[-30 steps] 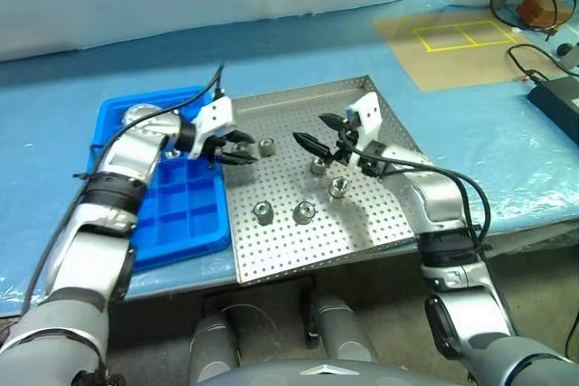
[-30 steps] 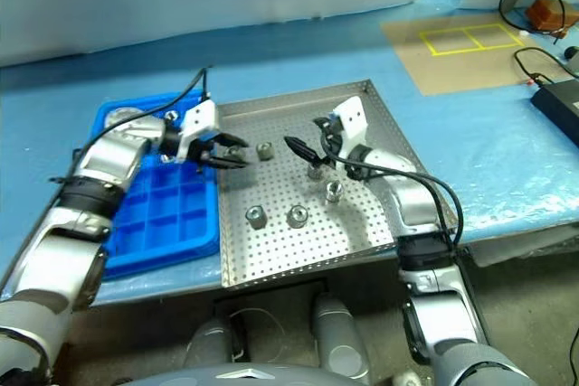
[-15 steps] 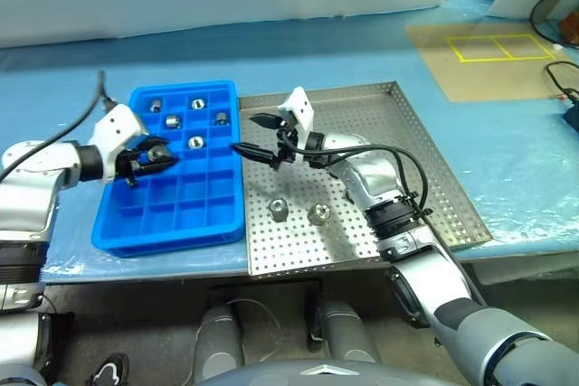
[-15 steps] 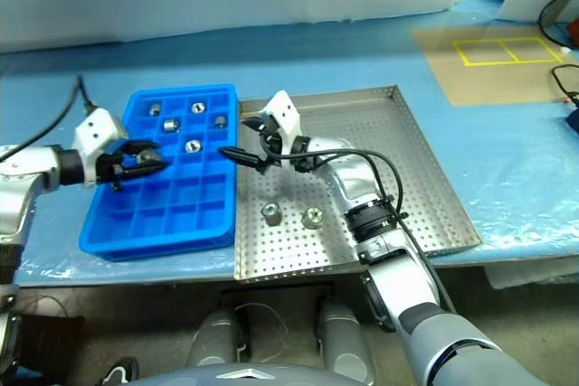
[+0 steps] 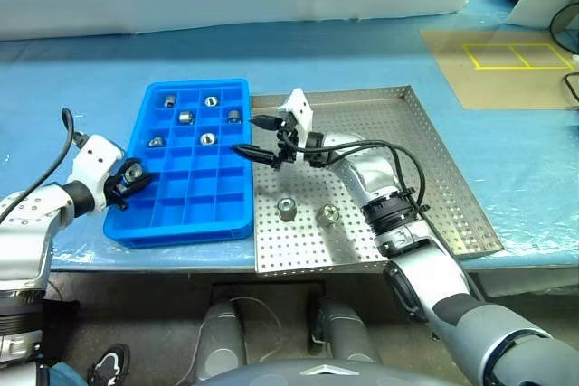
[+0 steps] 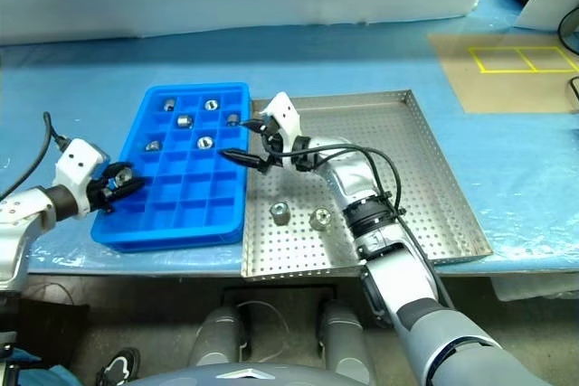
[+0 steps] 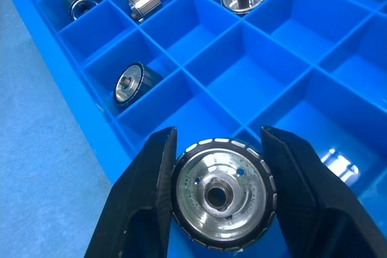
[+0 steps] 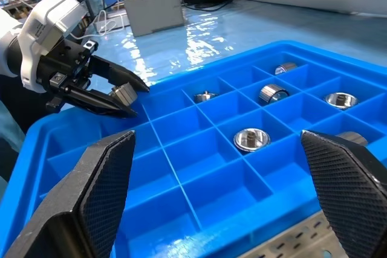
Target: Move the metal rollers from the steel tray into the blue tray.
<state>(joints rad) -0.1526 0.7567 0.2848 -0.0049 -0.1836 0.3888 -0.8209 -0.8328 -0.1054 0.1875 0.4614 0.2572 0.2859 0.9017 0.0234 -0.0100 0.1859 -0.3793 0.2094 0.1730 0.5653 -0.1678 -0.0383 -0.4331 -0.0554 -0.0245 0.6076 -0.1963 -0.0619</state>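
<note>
So the rollers are mostly moved: six sit in compartments at the far end of the blue tray, one more is pinched in the left gripper at that tray's left edge, and I'd say two are left near the front edge of the steel tray. The right gripper hangs empty with its fingers wide apart over the seam between the two trays. Both trays sit side by side, touching, on a table under a blue sheet, with a tan mat with yellow squares toward the far right corner and a white wall panel behind.
</note>
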